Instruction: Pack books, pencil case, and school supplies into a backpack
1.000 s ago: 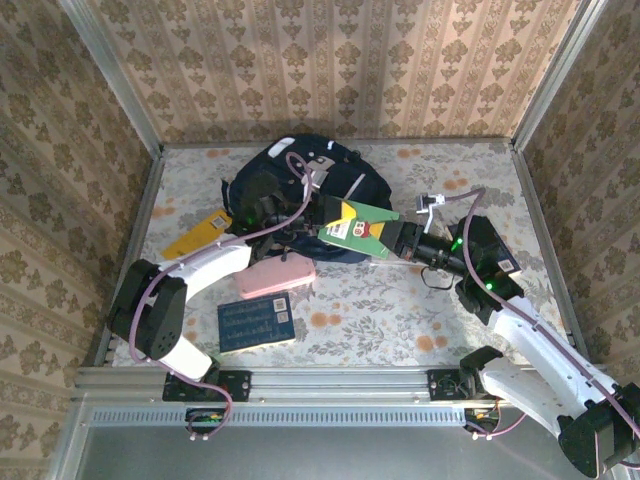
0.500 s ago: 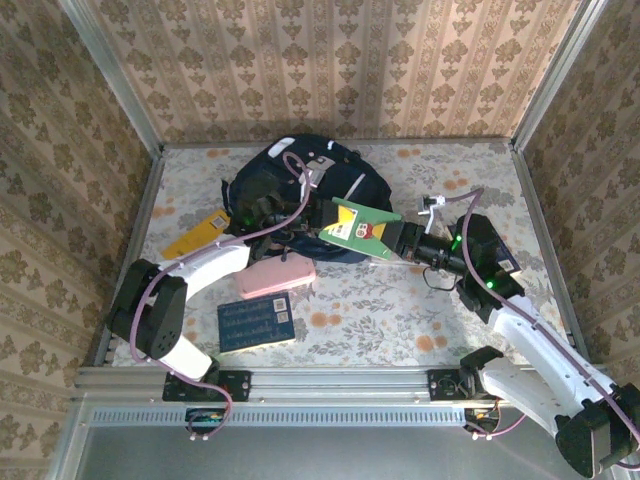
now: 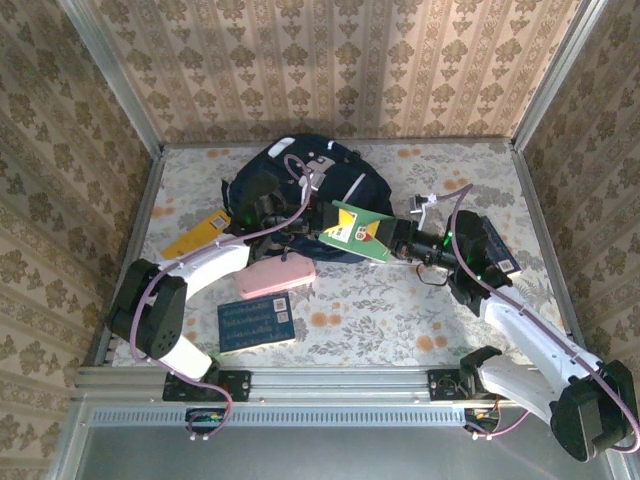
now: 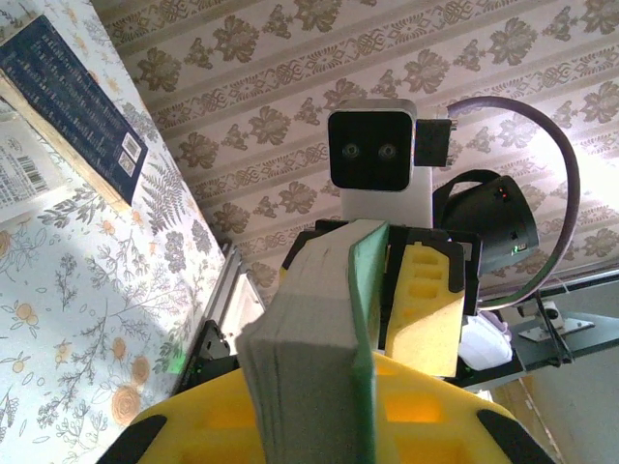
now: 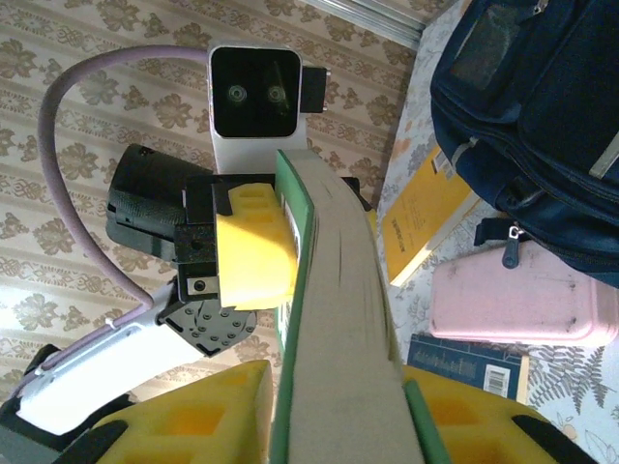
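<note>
Two grippers: you have both at one green book with a white label [image 3: 352, 230], which hangs tilted above the near right edge of the backpack.
Left gripper [image 3: 312, 228]: clamped on the left end of the green book. In the left wrist view you see its yellow foam pads [image 4: 208, 420] on both faces of the book's edge.
Right gripper [image 3: 392, 238]: its fingers straddle the book's right end. In the left wrist view one yellow finger [image 4: 426, 309] stands just beside the green cover with a thin dark line between, so you cannot tell whether it grips or has let go.
Backpack: the large navy blue fabric backpack [image 3: 300, 180] lies at the far middle of the floral-printed tabletop [image 3: 400, 320].
Pencil case: the soft pale pink oblong pouch [image 3: 276, 277] lies flat just in front of the backpack, beside the left arm.
Books: the plain yellow thin book [image 3: 197, 235] lies left of the backpack, partly under the left arm. The blue thin book with pale cover print [image 3: 256, 322] lies near the front edge, just beside the pink pouch.
</note>
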`<action>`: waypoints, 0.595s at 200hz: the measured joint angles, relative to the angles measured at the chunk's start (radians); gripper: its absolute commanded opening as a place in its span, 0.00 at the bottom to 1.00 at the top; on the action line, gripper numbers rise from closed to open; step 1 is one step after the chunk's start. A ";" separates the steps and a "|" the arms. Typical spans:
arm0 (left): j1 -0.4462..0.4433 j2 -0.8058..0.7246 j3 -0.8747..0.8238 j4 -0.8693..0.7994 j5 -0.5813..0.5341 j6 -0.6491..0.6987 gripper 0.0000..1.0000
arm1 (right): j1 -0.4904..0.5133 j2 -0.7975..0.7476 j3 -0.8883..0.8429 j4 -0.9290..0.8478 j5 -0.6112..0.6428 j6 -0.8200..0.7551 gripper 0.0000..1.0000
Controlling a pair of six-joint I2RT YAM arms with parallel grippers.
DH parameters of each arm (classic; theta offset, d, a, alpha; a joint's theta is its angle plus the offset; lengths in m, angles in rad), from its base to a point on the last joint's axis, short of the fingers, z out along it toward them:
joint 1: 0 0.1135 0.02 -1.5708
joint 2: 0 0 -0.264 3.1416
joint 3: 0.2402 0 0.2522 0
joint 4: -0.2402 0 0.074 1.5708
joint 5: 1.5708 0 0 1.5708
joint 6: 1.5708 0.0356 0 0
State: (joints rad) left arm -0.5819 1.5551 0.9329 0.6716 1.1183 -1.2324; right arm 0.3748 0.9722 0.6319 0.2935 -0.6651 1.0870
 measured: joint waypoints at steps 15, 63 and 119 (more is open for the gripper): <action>0.000 -0.008 0.004 -0.053 -0.008 0.038 0.00 | 0.001 -0.014 0.006 -0.080 0.027 -0.061 0.48; 0.002 -0.096 0.037 -0.345 -0.060 0.246 0.00 | -0.006 -0.127 0.043 -0.312 0.168 -0.232 0.69; -0.008 -0.113 0.122 -0.593 -0.048 0.500 0.00 | -0.027 -0.061 0.111 -0.454 0.139 -0.385 0.74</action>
State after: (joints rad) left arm -0.5896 1.4418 1.0554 0.0784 1.0702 -0.7322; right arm 0.3473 0.9115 0.7425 -0.1600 -0.5259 0.7021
